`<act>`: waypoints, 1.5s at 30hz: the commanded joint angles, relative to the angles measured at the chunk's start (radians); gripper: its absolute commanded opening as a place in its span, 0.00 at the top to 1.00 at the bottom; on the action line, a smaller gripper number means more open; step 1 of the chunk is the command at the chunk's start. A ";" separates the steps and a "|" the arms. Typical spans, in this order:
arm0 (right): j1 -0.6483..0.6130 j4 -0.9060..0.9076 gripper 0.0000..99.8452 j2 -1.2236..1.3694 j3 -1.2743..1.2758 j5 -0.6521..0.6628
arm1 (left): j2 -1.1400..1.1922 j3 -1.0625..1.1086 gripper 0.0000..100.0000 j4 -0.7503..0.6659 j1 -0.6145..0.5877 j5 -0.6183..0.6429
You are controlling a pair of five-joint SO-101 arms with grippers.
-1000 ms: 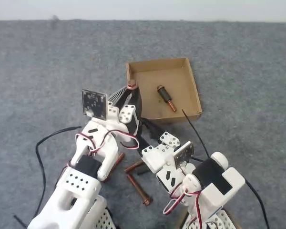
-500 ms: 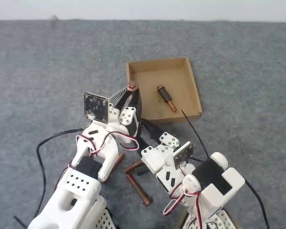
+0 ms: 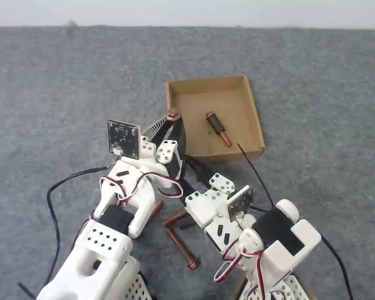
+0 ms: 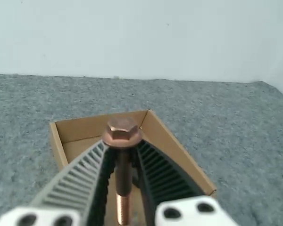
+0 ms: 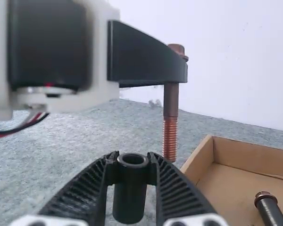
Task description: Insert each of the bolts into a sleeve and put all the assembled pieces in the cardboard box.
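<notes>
My left gripper (image 4: pixel 122 155) is shut on a copper bolt (image 4: pixel 122 160), held upright with its hex head (image 3: pixel 172 114) up, at the near left edge of the cardboard box (image 3: pixel 253 112). My right gripper (image 5: pixel 132 172) is shut on a black sleeve (image 5: pixel 131 186) held upright with its open bore up, just in front of and below the bolt's threaded tip (image 5: pixel 170 139). One assembled bolt and sleeve (image 3: pixel 217 127) lies inside the box, also visible as an assembled piece (image 5: pixel 271 207) in the right wrist view. Loose copper bolts (image 3: pixel 181 247) lie on the carpet between the arms.
Grey carpet (image 3: pixel 312 62) covers the table, with open room beyond and to the right of the box. Black cables (image 3: pixel 56 206) trail by the left arm, and one black cable (image 3: pixel 253 169) runs past the box's near corner.
The left arm shifted slightly, its wrist board wobbling right and then back left; the bolt stays at the box's edge. The right arm kept still.
</notes>
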 commanded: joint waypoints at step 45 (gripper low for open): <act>-0.002 0.038 0.99 0.001 0.021 0.049 | -0.190 -0.067 0.99 0.287 0.069 -0.041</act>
